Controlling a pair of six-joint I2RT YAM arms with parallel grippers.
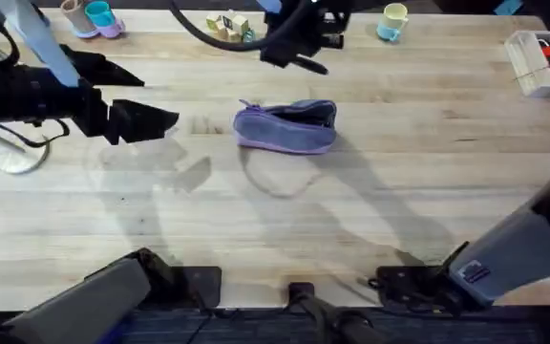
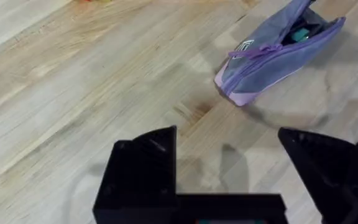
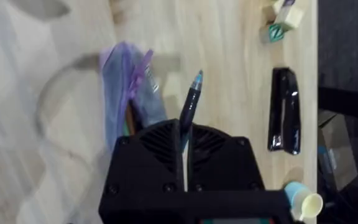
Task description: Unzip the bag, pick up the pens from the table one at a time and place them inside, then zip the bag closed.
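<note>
You're mid-placement — the right gripper [image 3: 184, 134], clamped on a pen [image 3: 189, 106], hangs beyond the unzipped bag [image 1: 285, 126] mid-table, the left gripper [image 2: 229, 165] spread empty — lower the tip into the opening

No legible text or labels.

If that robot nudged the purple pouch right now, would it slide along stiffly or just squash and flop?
Probably squash. The bag looks like soft fabric, its open mouth sagging unevenly, so a push would likely crumple it before it slides. It holds a few items, so it may feel slightly weighted yet still light. Lying low on the table, it seems unlikely to roll.
</note>
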